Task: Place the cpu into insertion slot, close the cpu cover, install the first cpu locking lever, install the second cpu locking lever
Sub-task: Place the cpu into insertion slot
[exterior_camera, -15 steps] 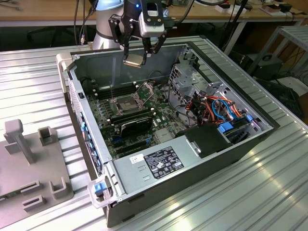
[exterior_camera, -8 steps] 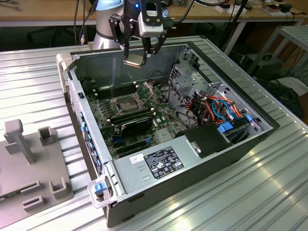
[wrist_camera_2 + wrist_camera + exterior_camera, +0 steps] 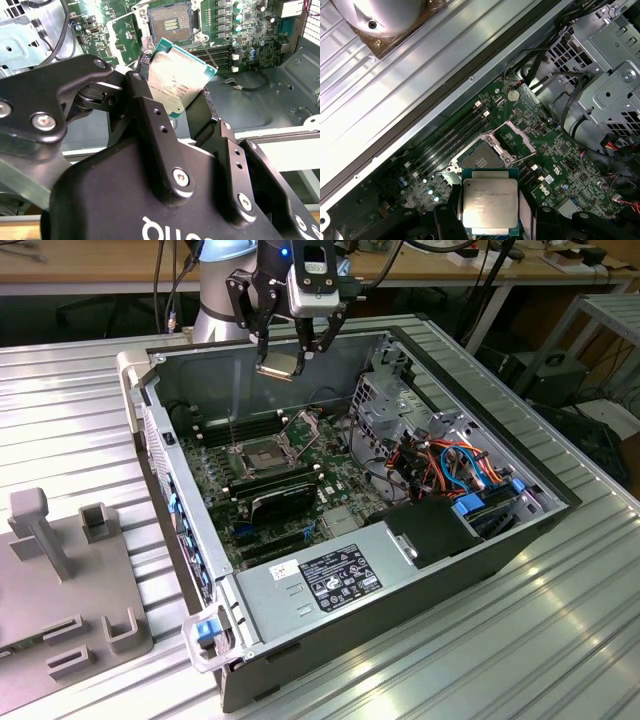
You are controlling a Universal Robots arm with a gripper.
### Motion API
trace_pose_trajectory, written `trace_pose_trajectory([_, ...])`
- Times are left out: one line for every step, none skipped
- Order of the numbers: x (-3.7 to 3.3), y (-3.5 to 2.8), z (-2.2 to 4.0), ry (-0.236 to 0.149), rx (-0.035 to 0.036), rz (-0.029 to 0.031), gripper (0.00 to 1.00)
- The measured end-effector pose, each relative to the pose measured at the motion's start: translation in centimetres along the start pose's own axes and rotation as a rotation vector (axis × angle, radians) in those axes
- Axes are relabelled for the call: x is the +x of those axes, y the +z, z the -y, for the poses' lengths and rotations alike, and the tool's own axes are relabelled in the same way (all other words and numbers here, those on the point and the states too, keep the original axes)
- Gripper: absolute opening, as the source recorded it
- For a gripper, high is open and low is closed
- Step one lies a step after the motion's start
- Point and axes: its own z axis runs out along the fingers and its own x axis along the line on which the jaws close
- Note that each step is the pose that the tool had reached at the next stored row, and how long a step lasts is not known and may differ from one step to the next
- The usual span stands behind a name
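Squarely between the two black fingers (image 3: 150, 117) of the gripper (image 3: 283, 359) sits the cpu (image 3: 280, 368), clamped by its opposite edges and held in the air over the far side of an open computer case (image 3: 400, 612). In both wrist views the chip's silvery-grey metal top faces the camera, and its green border shows around the lid (image 3: 490, 197). In the second wrist view it sits at a slant (image 3: 180, 75) between the finger pads.

Below it, well apart from the chip, the insertion slot (image 3: 262, 453) lies uncovered on the green motherboard (image 3: 335, 475), its dark centre and metal rim plain in the first wrist view (image 3: 482, 156). The cpu cover (image 3: 303, 426) is swung up on its hinge beside the socket, and its square window is visible in the first wrist view (image 3: 514, 145). Long black memory slots (image 3: 452, 137) run alongside the socket.

Farther out, a perforated metal drive cage (image 3: 385, 405) and a tangle of orange and blue cables (image 3: 465, 465) fill the side of the case toward the exterior view's right. A labelled power supply (image 3: 330, 575) spans the near end. The case rests on a ribbed metal table (image 3: 560, 640), with a grey fixture block (image 3: 60, 580) at the exterior view's left and the base of the arm (image 3: 215, 302) behind.
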Motion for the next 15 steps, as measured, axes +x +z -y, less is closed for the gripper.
trace_pose_trajectory([0.0,0.0,0.0,0.0,0.0,0.0,0.55])
trace_pose_trajectory([0.0,0.0,0.0,0.0,0.0,0.0,0.55])
trace_pose_trajectory([0.0,0.0,0.0,0.0,0.0,0.0,0.55])
trace_pose_trajectory([0.0,0.0,0.0,0.001,0.0,0.0,0.55])
trace_pose_trajectory([0.0,0.01,0.0,0.005,0.0001,0.0003,0.55])
trace_pose_trajectory([0.0,0.05,0.0,0.027,0.0003,0.0015,0.55])
trace_pose_trajectory([0.0,0.07,0.0,0.041,0.0006,0.0022,0.55])
trace_pose_trajectory([0.0,0.11,0.01,0.06,0.001,0.0032,0.55])
trace_pose_trajectory([0.0,0.14,0.0,0.074,0.0012,0.0039,0.55])
trace_pose_trajectory([0.01,0.19,0.01,0.095,0.0018,0.0051,0.55])
trace_pose_trajectory([0.01,0.21,0.02,0.102,0.002,0.0055,0.55])
trace_pose_trajectory([0.02,0.23,0.02,0.105,0.002,0.0057,0.55])
trace_pose_trajectory([0.03,0.24,0.04,0.112,0.002,0.0059,0.55])
trace_pose_trajectory([0.03,0.24,0.04,0.118,0.0021,0.0062,0.55])
trace_pose_trajectory([0.03,0.24,0.04,0.124,0.0022,0.0066,0.55])
